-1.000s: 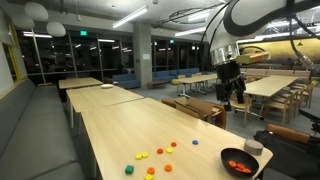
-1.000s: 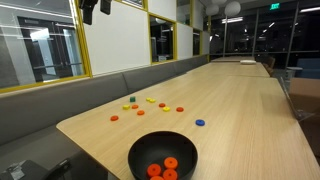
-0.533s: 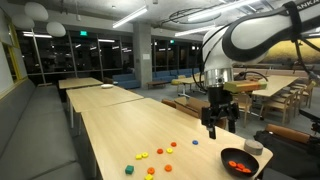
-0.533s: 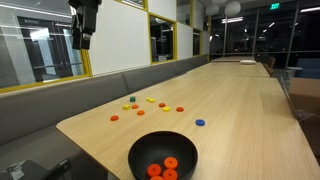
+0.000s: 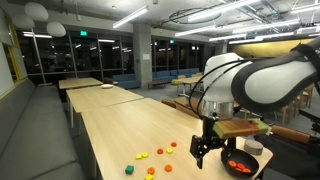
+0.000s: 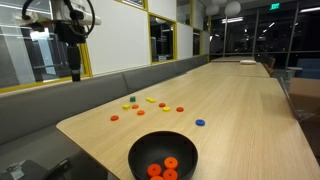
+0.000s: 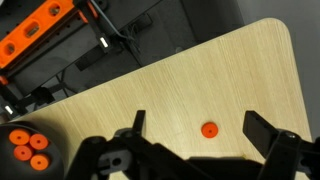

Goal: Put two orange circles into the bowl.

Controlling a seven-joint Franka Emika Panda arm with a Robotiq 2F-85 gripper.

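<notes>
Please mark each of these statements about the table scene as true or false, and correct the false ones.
1. The bowl already holds orange discs. True.
2. The hand is gripping a disc. False: in the wrist view it is open and empty.
3. The blue disc lies inside the bowl. False: it lies on the table, outside the bowl.
4. In the wrist view, one orange disc lies on the table below the hand. True.
</notes>
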